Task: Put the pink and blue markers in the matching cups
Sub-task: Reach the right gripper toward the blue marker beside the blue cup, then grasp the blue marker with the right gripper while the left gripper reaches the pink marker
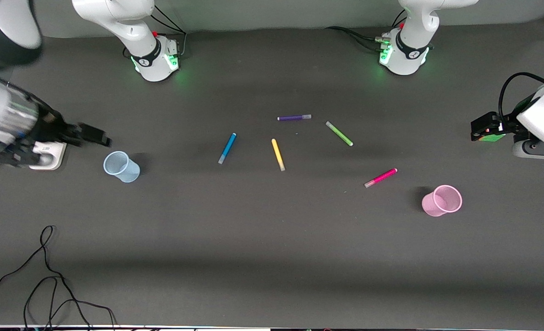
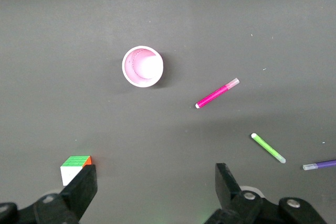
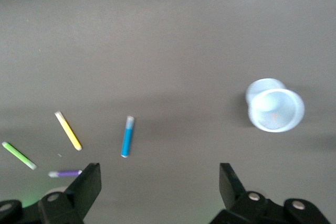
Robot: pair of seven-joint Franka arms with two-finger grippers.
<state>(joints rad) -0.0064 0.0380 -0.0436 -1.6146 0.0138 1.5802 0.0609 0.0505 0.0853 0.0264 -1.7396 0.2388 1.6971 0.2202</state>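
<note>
The sky-blue marker [image 1: 227, 148] lies near the table's middle and also shows in the right wrist view [image 3: 127, 136]. The pink marker [image 1: 381, 177] lies toward the left arm's end, close to the pink cup [image 1: 442, 200]. The left wrist view shows both the pink marker [image 2: 217, 93] and the pink cup [image 2: 143, 65]. The pale blue cup [image 1: 121, 166] stands toward the right arm's end and shows in the right wrist view [image 3: 275, 108]. My right gripper [image 1: 95, 135] [image 3: 160, 182] is open and empty, beside the blue cup. My left gripper [image 1: 481, 126] [image 2: 156, 182] is open and empty at the left arm's end of the table.
A purple marker [image 1: 294, 117], a green marker [image 1: 339, 133] and a yellow marker [image 1: 278, 154] lie between the two task markers. A colour cube [image 2: 76, 169] sits under the left gripper. A white block [image 1: 47, 156] lies under the right arm. A black cable [image 1: 47, 276] lies near the front edge.
</note>
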